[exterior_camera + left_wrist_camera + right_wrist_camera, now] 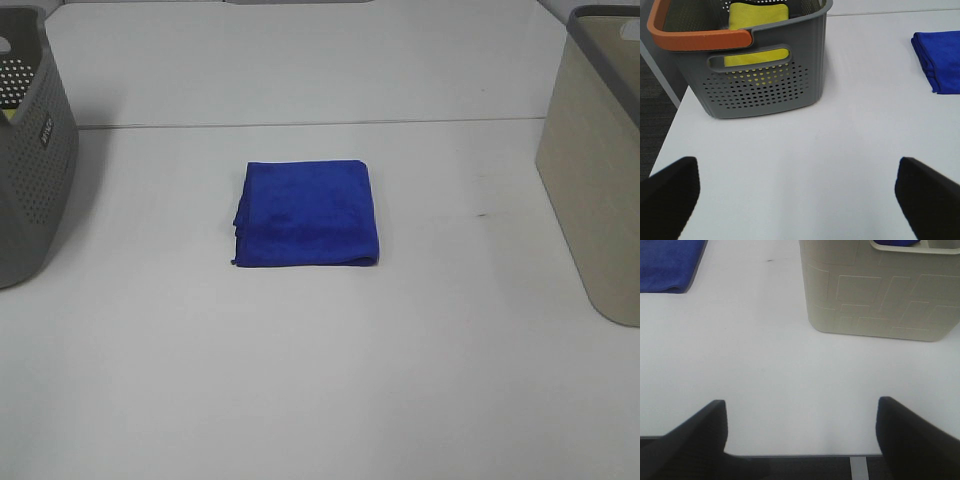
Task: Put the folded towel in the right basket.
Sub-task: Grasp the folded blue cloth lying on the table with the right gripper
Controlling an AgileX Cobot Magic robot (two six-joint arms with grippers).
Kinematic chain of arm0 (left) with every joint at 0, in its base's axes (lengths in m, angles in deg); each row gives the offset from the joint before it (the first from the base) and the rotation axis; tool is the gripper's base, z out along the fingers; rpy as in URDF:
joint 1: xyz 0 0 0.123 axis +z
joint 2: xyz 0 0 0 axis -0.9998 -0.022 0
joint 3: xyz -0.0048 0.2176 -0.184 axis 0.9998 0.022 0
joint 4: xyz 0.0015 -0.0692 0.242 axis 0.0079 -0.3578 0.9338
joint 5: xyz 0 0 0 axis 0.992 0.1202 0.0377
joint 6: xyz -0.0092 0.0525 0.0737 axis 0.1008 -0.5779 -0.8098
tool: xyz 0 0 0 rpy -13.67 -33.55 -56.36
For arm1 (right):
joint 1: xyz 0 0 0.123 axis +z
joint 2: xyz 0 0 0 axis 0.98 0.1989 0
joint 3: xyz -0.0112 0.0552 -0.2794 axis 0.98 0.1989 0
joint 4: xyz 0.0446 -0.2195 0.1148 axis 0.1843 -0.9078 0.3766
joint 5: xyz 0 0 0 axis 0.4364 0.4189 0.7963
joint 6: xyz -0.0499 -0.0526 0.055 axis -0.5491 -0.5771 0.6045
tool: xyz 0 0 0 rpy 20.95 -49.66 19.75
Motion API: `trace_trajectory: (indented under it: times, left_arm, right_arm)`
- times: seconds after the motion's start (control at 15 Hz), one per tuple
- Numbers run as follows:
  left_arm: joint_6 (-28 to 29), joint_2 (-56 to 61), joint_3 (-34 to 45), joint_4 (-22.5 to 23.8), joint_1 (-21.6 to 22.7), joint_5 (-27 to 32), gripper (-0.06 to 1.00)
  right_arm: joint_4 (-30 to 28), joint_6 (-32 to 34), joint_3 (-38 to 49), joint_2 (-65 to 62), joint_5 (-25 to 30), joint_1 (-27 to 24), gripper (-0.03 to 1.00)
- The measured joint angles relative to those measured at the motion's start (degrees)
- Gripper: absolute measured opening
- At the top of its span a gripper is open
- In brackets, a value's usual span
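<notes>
Your bright blue folded cloth towel [305, 213] flat mid white table [300, 390], well apart from tall beige plastic basket [597, 170] at right, your left gripper [797, 172] & right gripper [801, 407] both wide open, holding nothing

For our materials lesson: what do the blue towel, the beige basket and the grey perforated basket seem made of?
The folded towel: soft cloth, perhaps microfibre; matte, fuzzy, rounded folds. The right basket: probably moulded plastic; smooth beige walls with faint panel lines. The grey basket: probably rigid plastic; even rows of holes, moulded handle slot.
</notes>
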Motion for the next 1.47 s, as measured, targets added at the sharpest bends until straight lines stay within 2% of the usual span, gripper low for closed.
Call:
trace_trajectory:
  times: [1.47]
  left_arm:
    - [0.0, 0.0, 0.0, 0.0, 0.0, 0.0, 0.99]
  right_arm:
    - [0.0, 0.0, 0.0, 0.0, 0.0, 0.0, 0.79]
